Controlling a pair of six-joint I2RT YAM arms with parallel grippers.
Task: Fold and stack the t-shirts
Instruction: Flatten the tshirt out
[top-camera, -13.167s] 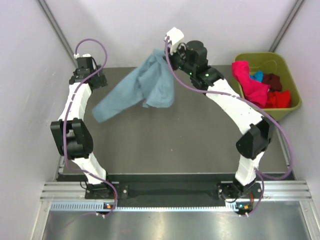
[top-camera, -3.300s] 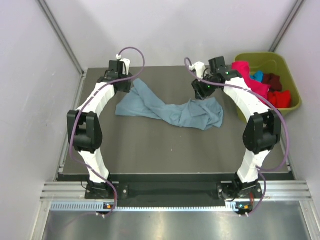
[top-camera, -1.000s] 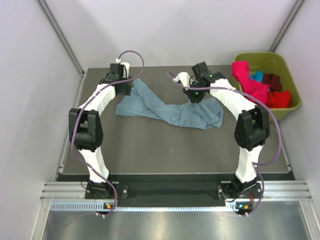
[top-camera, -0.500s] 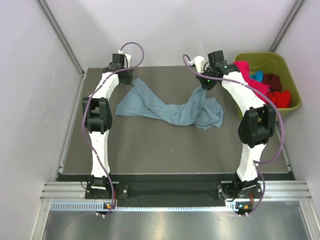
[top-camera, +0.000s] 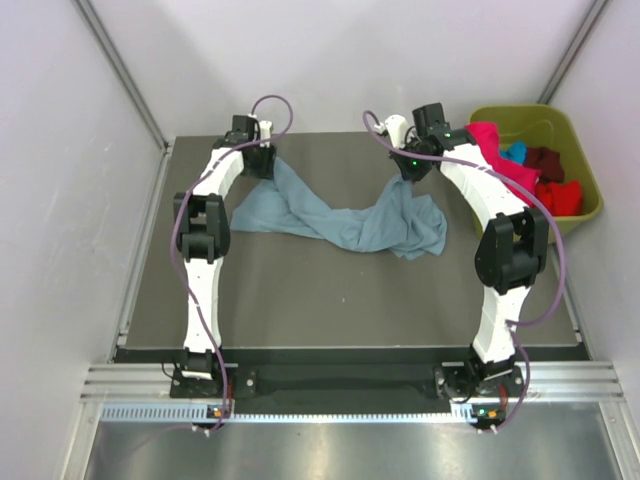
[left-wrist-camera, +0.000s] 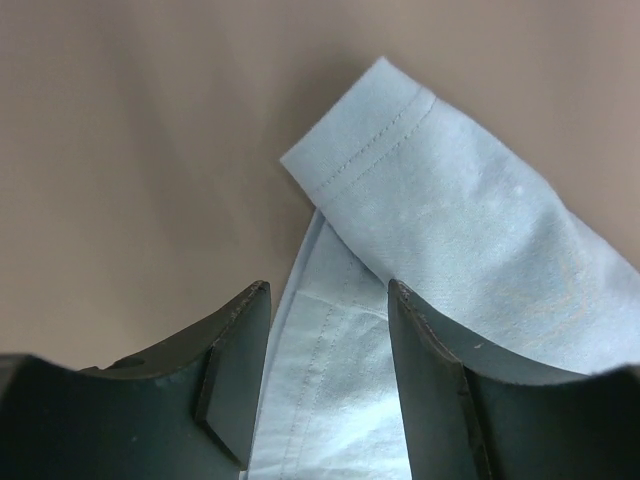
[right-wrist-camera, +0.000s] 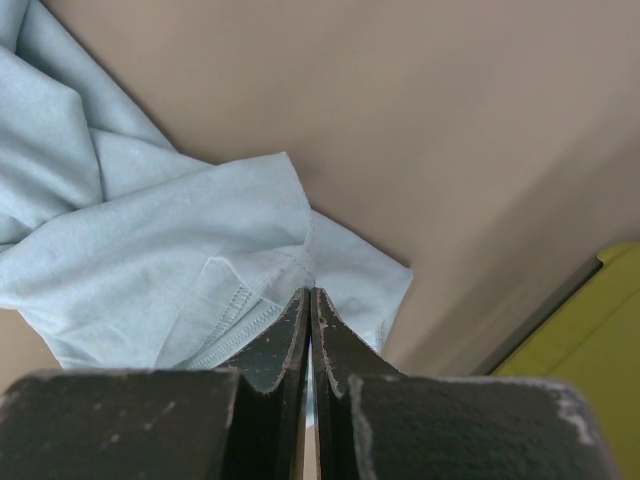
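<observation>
progress: early, nothing folded or stacked | grey-blue t-shirt (top-camera: 340, 220) twisted on far table (top-camera: 300, 300) | other tees (top-camera: 505, 165) in olive bin (top-camera: 520, 110), far right | left gripper (left-wrist-camera: 325, 290) jaws apart over its left end | right gripper (right-wrist-camera: 310, 295) pinching its right edge

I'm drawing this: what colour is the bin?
The bin is olive green, clearest in the top view.

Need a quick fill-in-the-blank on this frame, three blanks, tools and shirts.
The right tool has its jaws ___ on a fold of the grey-blue t-shirt.
The left tool hangs over a stitched edge of that shirt with its jaws ___.
The pink t-shirt drapes over the rim of the olive-green bin, which stands on the ___ arm's side of the table.
Missing words: shut; open; right.
</observation>
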